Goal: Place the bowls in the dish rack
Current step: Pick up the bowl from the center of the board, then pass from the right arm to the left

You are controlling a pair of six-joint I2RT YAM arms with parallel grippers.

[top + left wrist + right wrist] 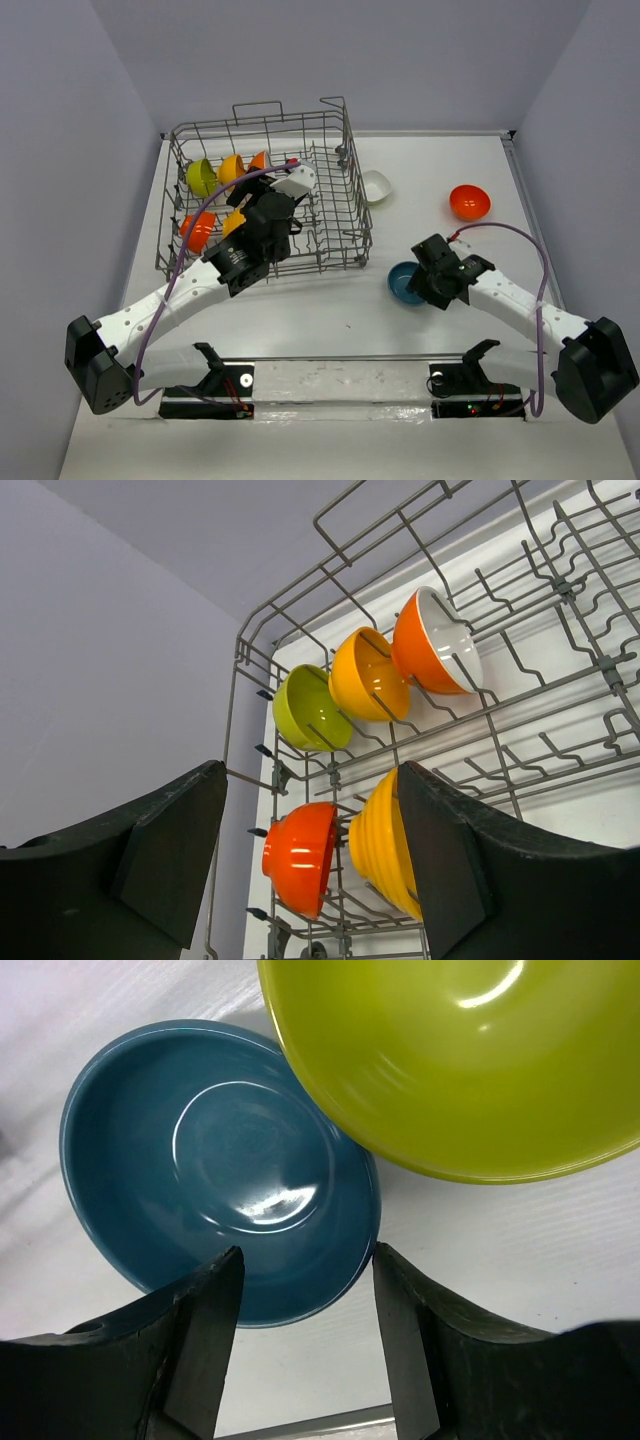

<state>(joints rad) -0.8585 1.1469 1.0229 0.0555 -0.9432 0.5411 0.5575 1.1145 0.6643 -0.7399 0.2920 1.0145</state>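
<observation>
The grey wire dish rack [340,140] holds lime green [201,177], orange-yellow [231,168] and red-orange [198,231] bowls on edge between its tines. A white bowl [296,181] lies outside, to the right of my left gripper [285,200]. That left gripper [310,870] is open and empty, facing a red-orange bowl [300,855] and a yellow bowl [385,845]. My right gripper [305,1290] is open, its fingers straddling the near rim of the teal bowl [215,1170]; one fingertip [385,1265] touches the rim. A lime green bowl [460,1060] sits right beside the teal one.
On the table right of the rack stand a white bowl [376,186] and, further right, a red-orange bowl [469,202]. The teal bowl [404,284] is near the rack's front right corner. Grey walls enclose the table on three sides.
</observation>
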